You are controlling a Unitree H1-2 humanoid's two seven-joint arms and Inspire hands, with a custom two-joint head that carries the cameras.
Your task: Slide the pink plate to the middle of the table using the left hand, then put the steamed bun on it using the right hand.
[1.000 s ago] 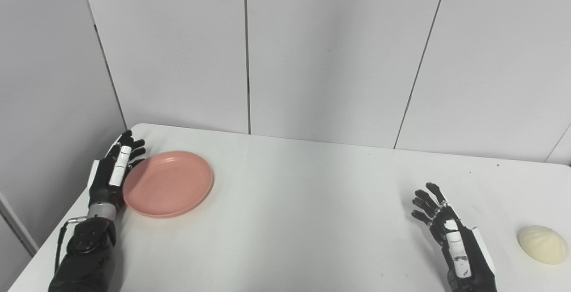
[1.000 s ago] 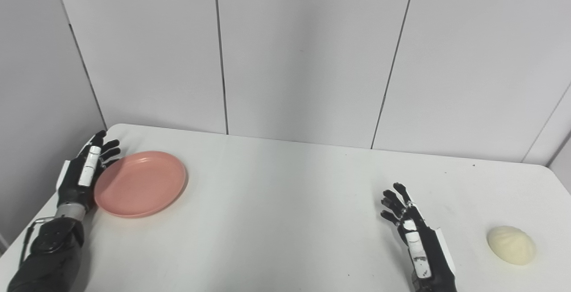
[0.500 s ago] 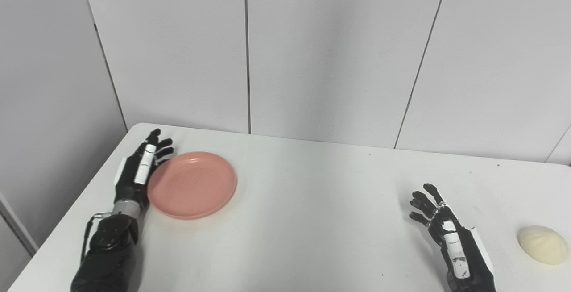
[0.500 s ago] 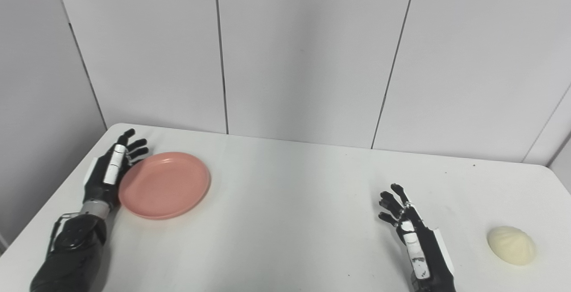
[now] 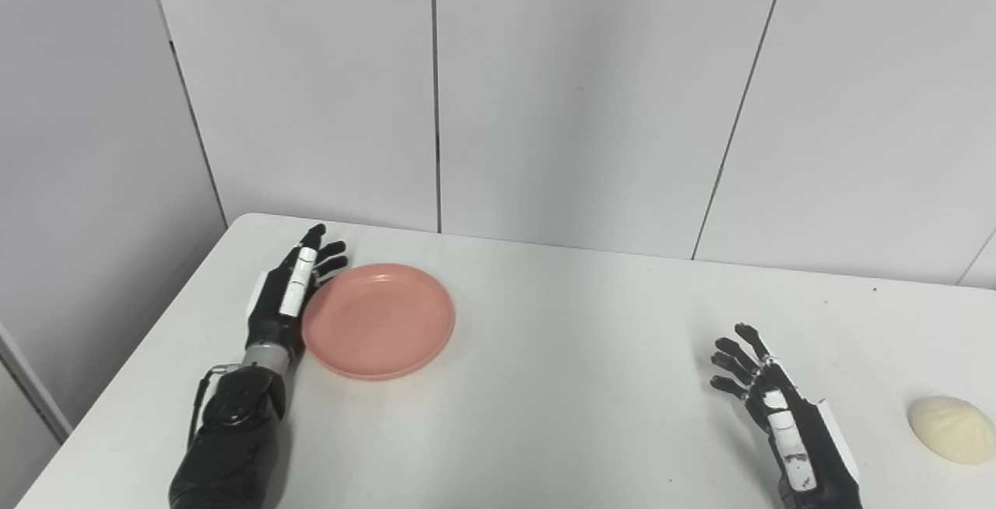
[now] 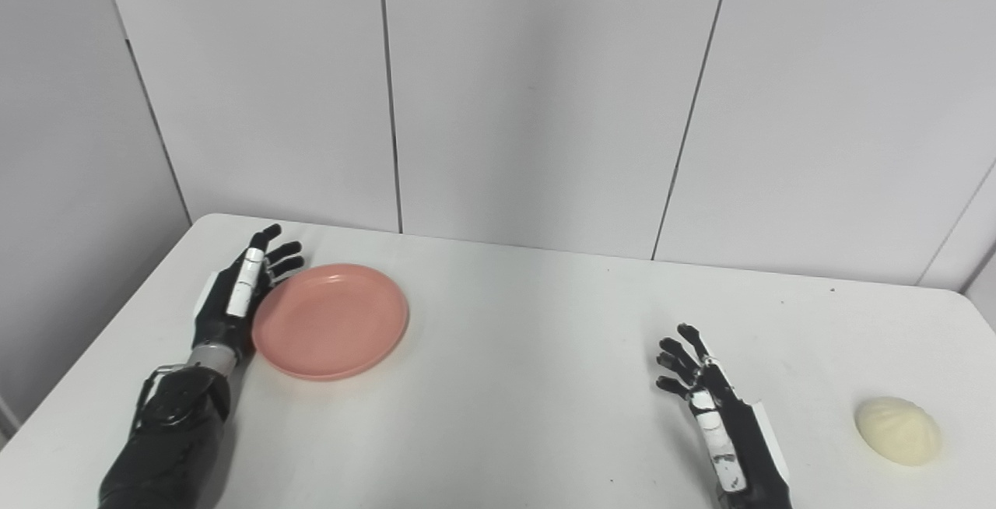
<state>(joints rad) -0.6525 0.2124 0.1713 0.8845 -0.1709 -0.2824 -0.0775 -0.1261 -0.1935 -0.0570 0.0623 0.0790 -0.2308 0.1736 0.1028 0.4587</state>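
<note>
On the white tabletop (image 5: 545, 384) the pink plate (image 5: 379, 331) lies flat in the left half, at about 9 o'clock from the table's middle and not yet at the centre. The left hand (image 5: 285, 300) stands on edge against the plate's 9 o'clock rim, palm facing the plate and touching it. Its fingers (image 5: 320, 254) are stretched out and slightly fanned, curving past the rim toward 12 o'clock; they grip nothing.

The right hand (image 5: 770, 396) is over the tabletop at about 4 o'clock from the middle, well apart from the plate. It is spread and empty, its fingers pointing toward 11 o'clock. Whether it touches the surface cannot be told.

The steamed bun (image 5: 951, 429), pale cream and domed, sits on the tabletop near the right edge, at 3 o'clock from the right hand and clear of it.
</note>
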